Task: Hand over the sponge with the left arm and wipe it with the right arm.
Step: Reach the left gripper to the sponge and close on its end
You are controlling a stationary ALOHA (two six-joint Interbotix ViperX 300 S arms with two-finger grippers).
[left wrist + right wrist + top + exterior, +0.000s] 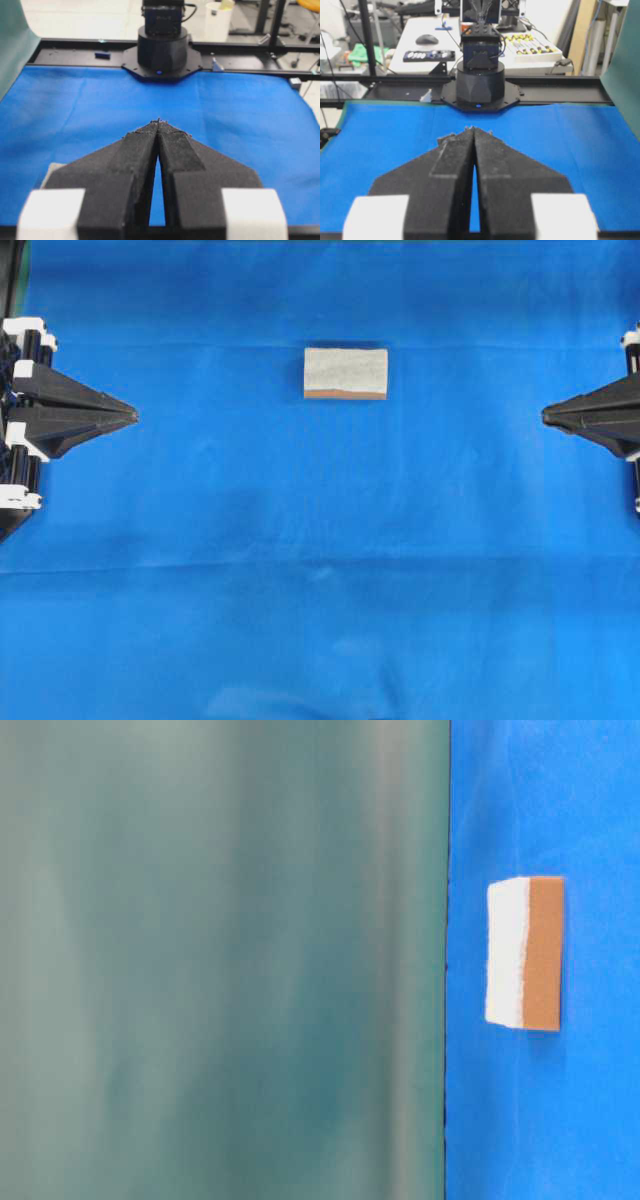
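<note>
Sponge (345, 373) is seen lying alone on the blue cloth (320, 590), well apart from the left gripper (133, 417) and right gripper (546, 416), both closed and empty at opposite edges.

The cloth (320, 570) covering the table is a plain, saturated blue, faintly creased and without any print. On it, the sponge (345, 372) shows a pale grey-beige, finely speckled top with a thin orange-brown band along its near edge; in the table-level view its side reads as a white layer against an orange-brown one of about the same width. The left gripper (134, 416) has matte black fingers and white clips. The right gripper (545, 416) is likewise black, with white clips. A dull, mottled grey-green backdrop (220, 960) fills most of the table-level view.
</note>
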